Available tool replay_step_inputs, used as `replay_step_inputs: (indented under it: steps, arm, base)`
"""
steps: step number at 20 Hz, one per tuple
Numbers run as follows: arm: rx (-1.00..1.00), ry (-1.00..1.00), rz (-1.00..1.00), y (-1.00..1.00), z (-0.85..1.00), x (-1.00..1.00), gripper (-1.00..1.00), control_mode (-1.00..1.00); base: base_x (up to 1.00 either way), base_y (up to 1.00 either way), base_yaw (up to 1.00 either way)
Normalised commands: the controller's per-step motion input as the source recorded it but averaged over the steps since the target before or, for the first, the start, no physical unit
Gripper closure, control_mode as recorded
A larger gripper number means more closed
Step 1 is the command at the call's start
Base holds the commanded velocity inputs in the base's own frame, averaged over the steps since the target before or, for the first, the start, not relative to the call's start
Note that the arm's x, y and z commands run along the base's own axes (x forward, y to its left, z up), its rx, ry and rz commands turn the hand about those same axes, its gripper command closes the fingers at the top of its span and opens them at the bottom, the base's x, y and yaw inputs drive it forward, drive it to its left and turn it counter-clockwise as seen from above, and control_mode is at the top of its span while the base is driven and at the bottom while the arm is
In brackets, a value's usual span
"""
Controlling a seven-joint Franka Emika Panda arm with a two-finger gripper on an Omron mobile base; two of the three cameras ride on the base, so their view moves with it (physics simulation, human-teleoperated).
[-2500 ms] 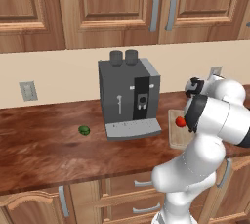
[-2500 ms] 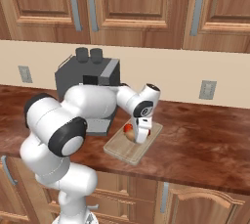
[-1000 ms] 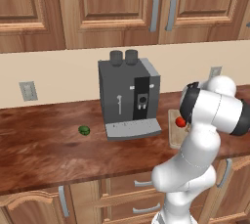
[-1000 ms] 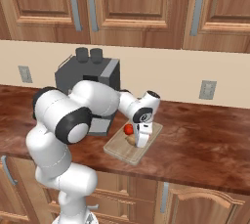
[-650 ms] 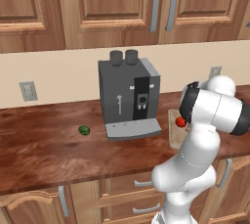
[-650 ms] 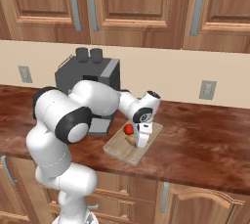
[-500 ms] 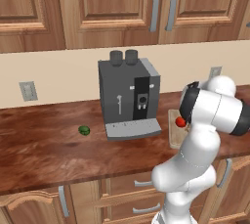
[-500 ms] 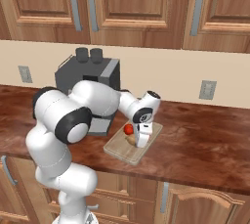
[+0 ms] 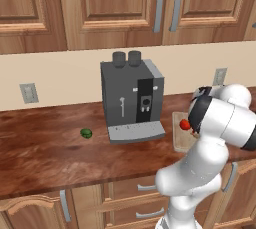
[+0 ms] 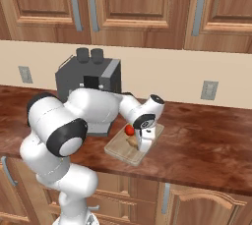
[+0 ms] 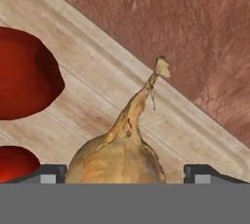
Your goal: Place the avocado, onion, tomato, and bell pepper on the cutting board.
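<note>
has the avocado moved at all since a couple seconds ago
No. The avocado lies on the counter left of the coffee machine, in the same spot as in the earlier left base views.

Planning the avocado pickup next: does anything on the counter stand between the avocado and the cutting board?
Yes. The coffee machine stands between the avocado, on the counter left of it, and the cutting board on its right.

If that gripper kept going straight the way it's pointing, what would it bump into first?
Most likely the onion, which sits right between the gripper's open fingers; the cutting board lies under it.
</note>
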Motion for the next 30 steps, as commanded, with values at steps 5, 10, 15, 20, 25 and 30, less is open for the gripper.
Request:
replay_step_inputs:
  steps: [5, 10, 15, 20, 25, 30]
  arm:
    - [0.0, -0.22, 0.0, 0.0, 0.22, -0.24, -1.0, -1.0]
    - [0.0, -0.28, 0.0, 0.08, 0.42, -0.2, -1.0, -1.0]
    - [0.0, -0.29, 0.0, 0.24, 0.42, -0.18, -1.0, -1.0]
    - [0.0, -0.21, 0.0, 0.34, 0.43, -0.21, -1.0, -1.0]
    - [0.0, -0.04, 0.0, 0.33, 0.5, -0.22, -1.0, -1.0]
    - [0.0, 0.0, 0.03, 0.26, 0.53, -0.28, -1.0, -1.0]
  base:
    - [0.0, 0.0, 0.0]
    - [0.0, 0.0, 0.0]
    - [0.0, 0.0, 0.0]
    - [0.0, 0.0, 0.0]
    - [0.0, 0.0, 0.0]
    - [0.0, 0.0, 0.0]
